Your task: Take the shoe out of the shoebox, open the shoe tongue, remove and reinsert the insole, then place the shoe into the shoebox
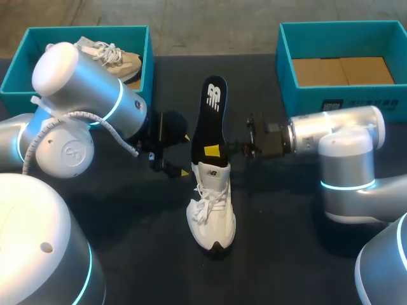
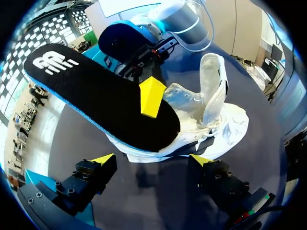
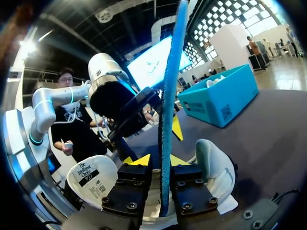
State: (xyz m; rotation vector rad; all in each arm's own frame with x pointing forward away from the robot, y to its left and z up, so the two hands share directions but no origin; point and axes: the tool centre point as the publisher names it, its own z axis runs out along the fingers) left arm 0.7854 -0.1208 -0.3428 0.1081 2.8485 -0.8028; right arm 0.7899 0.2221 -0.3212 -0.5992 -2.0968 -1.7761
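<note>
A white shoe [image 1: 213,213] stands on the black table, toe toward me, tongue [image 2: 214,81] pulled up. A black insole [image 1: 213,114] with a blue underside rises steeply out of its heel opening. My right gripper [image 1: 221,150] comes in from the right at the insole's lower part. In the right wrist view the insole's blue edge [image 3: 168,96] stands between that gripper's [image 3: 160,160] fingers, with a thin gap on one side. One of its yellow fingertips [image 2: 151,96] lies on the insole's black face [image 2: 96,96]. My left gripper [image 2: 152,159] hangs open beside the shoe [image 2: 211,120], holding nothing.
A teal box [image 1: 14,76] at the back left holds a beige shoe [image 1: 111,57]. Another teal box [image 1: 286,70] at the back right shows only its cardboard floor. My left gripper [image 1: 173,155] stays close to the left of the insole.
</note>
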